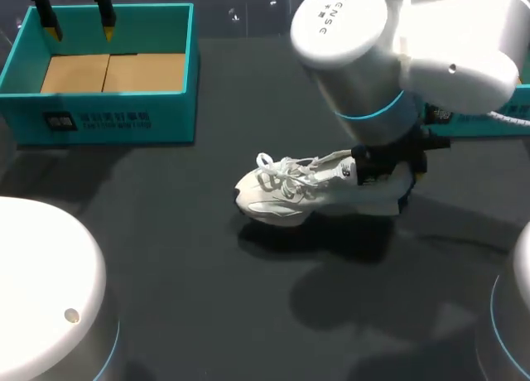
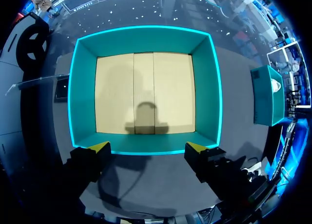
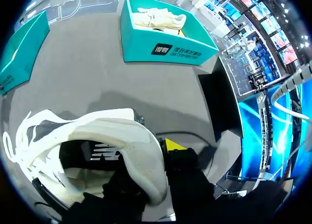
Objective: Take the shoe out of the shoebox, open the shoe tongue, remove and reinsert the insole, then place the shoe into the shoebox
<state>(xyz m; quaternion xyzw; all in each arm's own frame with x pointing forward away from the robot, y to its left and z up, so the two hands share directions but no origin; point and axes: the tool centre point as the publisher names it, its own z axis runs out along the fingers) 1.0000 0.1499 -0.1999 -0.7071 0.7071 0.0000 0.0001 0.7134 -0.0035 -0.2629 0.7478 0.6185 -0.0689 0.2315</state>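
I hold the white shoe point(image 1: 310, 190) by its heel, out on the dark table point(image 1: 166, 273).
My right gripper point(image 3: 152, 160) is clamped on the heel, one finger inside the shoe and one outside. My left gripper point(image 2: 147, 148) hangs over the teal shoebox point(image 2: 146, 39), with its fingers wide apart and nothing between them. The shoebox is well apart from the shoe.

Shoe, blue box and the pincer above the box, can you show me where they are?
shoe point(image 1: 306, 192): head view, on its white side.
shoebox point(image 1: 175, 108): head view, on its front wall.
left pincer point(image 1: 81, 31): head view, midway between its yellow tips.
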